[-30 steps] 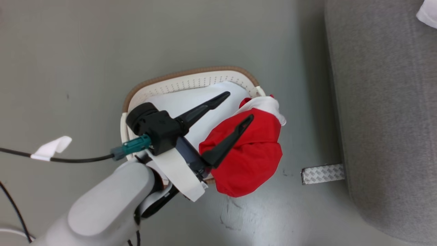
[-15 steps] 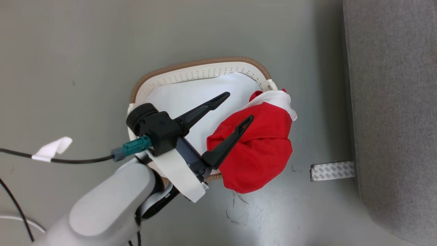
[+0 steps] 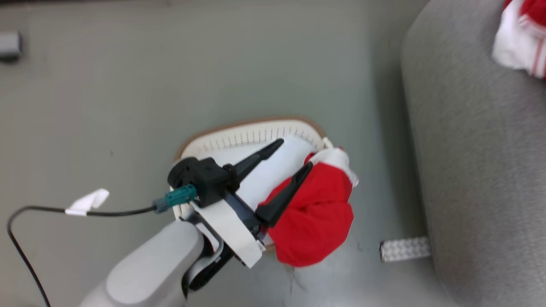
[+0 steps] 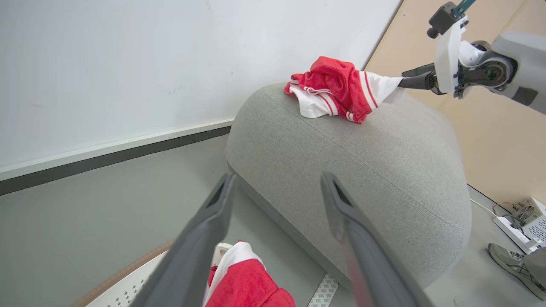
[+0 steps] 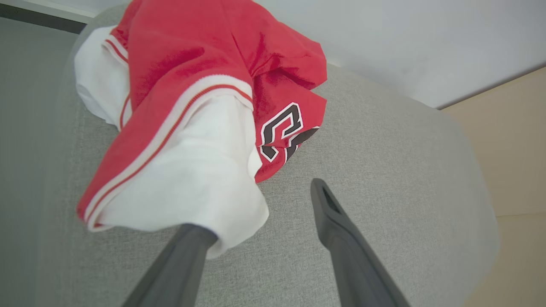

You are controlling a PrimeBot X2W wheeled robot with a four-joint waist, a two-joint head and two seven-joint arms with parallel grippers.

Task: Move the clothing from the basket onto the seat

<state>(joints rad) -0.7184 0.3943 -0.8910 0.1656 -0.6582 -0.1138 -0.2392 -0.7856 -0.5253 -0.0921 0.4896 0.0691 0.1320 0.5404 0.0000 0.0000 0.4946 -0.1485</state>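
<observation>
Grey floor (image 3: 128,85) carries all items. The grey seat (image 3: 477,170) occupies the right side. The basket (image 3: 251,132) stands on the floor to the left of the seat, apart from it, with a flat white cushion (image 3: 273,170) inside. Clothing is found in two places. The jersey (image 4: 337,87) lies bunched on top of the seat at its far end, black lettering showing in the right wrist view. The plain red piece (image 3: 315,217) hangs over the basket's right rim, partly spilling outside towards the floor, white trim uppermost. The left claw (image 3: 294,153) is above the basket, fingers spread wide and gripping nothing; in the head view one finger crosses in front of the red piece. The right claw (image 5: 256,207) is at the jersey on the seat, fingers well apart and not clamped; the jersey's white edge drapes over the tip of one finger, the other finger is clear. A tape strip (image 3: 404,249) lies on the floor against the seat's base. A shoe (image 4: 509,264) shows beyond the seat.
</observation>
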